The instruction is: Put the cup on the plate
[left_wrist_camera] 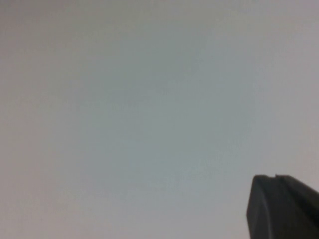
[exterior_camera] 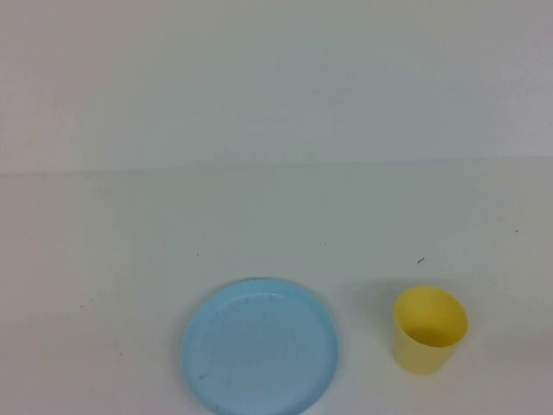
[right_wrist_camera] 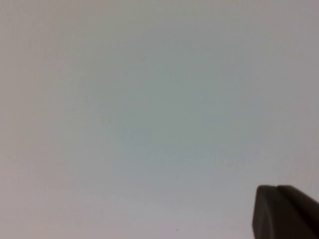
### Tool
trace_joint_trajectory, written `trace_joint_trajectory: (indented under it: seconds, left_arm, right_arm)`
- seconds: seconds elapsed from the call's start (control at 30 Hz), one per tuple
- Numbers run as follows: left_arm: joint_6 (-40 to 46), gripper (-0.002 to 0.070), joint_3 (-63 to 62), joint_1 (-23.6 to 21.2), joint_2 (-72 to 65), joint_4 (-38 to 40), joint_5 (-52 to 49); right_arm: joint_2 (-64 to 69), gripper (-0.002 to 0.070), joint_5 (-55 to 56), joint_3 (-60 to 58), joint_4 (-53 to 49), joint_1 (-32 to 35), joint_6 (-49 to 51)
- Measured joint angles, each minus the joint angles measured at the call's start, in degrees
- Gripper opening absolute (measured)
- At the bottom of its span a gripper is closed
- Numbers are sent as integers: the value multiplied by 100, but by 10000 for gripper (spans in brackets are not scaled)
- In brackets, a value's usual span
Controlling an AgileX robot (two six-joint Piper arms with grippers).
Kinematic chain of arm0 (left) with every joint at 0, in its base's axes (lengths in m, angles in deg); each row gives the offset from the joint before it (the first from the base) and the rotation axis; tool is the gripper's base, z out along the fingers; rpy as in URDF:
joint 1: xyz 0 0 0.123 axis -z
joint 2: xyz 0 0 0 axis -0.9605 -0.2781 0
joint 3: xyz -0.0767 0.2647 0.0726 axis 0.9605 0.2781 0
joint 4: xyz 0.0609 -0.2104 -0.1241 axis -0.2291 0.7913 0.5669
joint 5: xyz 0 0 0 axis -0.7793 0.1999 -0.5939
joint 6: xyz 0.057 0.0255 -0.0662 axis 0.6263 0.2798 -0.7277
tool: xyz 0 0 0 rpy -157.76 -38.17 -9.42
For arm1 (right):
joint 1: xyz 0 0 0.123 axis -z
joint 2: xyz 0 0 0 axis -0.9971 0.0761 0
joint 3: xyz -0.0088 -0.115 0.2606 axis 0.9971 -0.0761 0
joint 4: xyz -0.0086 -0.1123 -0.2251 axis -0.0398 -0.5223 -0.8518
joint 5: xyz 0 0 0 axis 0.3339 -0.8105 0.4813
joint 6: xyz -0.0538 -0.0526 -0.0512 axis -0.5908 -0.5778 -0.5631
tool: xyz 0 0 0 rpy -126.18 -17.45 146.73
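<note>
The pale desk (exterior_camera: 276, 233) fills the high view, and neither arm shows in it. On its near part lies the light blue plate (exterior_camera: 259, 347), flat and bare, a little left of centre. To the plate's right, near it but not touching, the yellow cup (exterior_camera: 429, 329) stands upright with its mouth open to the top. The left end effector (left_wrist_camera: 281, 206) shows only as a dark corner in its own wrist view, over bare desk, and the right end effector (right_wrist_camera: 284, 211) likewise; both are pressed together. The task looks to be at its very start, with the cup not yet grasped. The next move likely calls for the left arm to reach in and close on the cup's wall.
</note>
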Motion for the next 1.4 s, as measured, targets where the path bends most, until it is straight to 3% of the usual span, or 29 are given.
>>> trace_joint_trajectory:
  seconds: [0.13,0.37,0.47,0.6,0.83,0.9,1.03,1.13,1.23,1.4]
  left_arm:
    - [-315,0,0,0,0,213,376]
    - [-640,0,-31,0,0,749,-784]
    - [-786,0,-658,0,-23,749,-2727]
    - [-800,0,-1518,0,-130,737,-4155]
    - [-1037,0,-2649,0,-1715,846,-6669]
    - [-1089,0,-2715,0,-2141,981,-6853]
    - [-1313,0,-2693,0,-2844,1659,-6282]
    - [-135,7,-2960,189,-3481,2439,-6939]
    - [1166,66,-3301,498,-4208,3274,-7834]
    - [1714,233,-3924,1146,-5417,3658,-8067]
  right_arm:
    - [0,1,213,0,-2,0,80]
    - [0,1,-73,63,-2,0,365]
    - [0,1,-1122,433,-70,0,537]
    - [251,1,-2286,1237,-196,0,548]
    - [1710,1,-4475,2872,5,0,570]
    - [2245,1,-5291,3332,269,0,444]
    - [3246,1,-6704,4154,924,0,-62]
    - [3834,1,-7281,4566,1269,0,-502]
    - [4208,1,-7447,4746,1338,0,-778]
    - [4536,1,-7572,4771,1366,0,-1034]
